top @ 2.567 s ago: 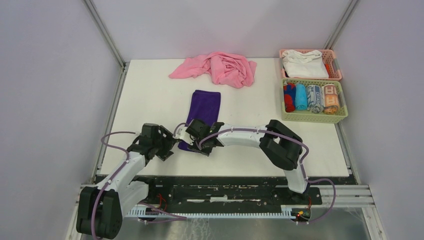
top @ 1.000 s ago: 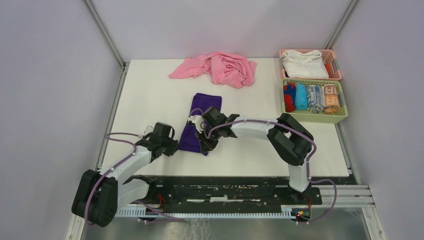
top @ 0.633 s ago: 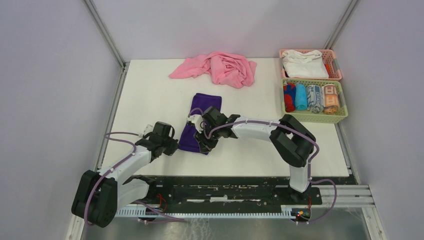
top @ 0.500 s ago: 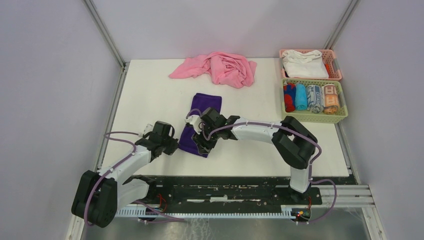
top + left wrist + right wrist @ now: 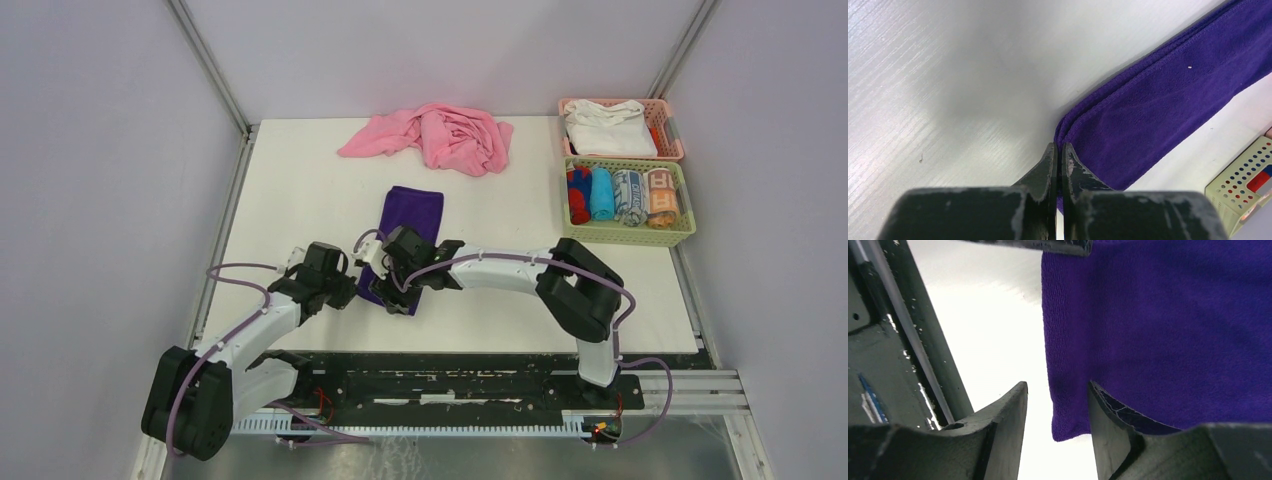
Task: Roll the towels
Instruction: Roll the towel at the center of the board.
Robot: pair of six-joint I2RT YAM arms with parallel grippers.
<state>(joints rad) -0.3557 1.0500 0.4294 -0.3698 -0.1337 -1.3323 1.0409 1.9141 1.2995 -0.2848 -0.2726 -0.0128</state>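
My left claw (image 5: pixel 1058 150) is fully closed, tips at purple towel (image 5: pixel 1168 100) corner. Right claw (image 5: pixel 1057 392) parted, straddling its edge. Bare table (image 5: pixel 948 75) leftward.

Plain deep purple towel (image 5: pixel 412 212) on a white counter (image 5: pixel 300 190). Pink cloth (image 5: pixel 435 135). Pale green basket (image 5: pixel 628 236) of red, blue, grey-patterned and orange rolls. Pink basket (image 5: pixel 668 128) with white cloth (image 5: pixel 605 135).

the purple towel (image 5: pixel 1168 95) is soft matt cloth with a short velvety nap and stitched edges. the bench (image 5: pixel 948 75) is white, smooth, faintly grained with a dull sheen. the left fingers (image 5: pixel 1048 167) are hard, black, matt, scuffed and scratched pale.
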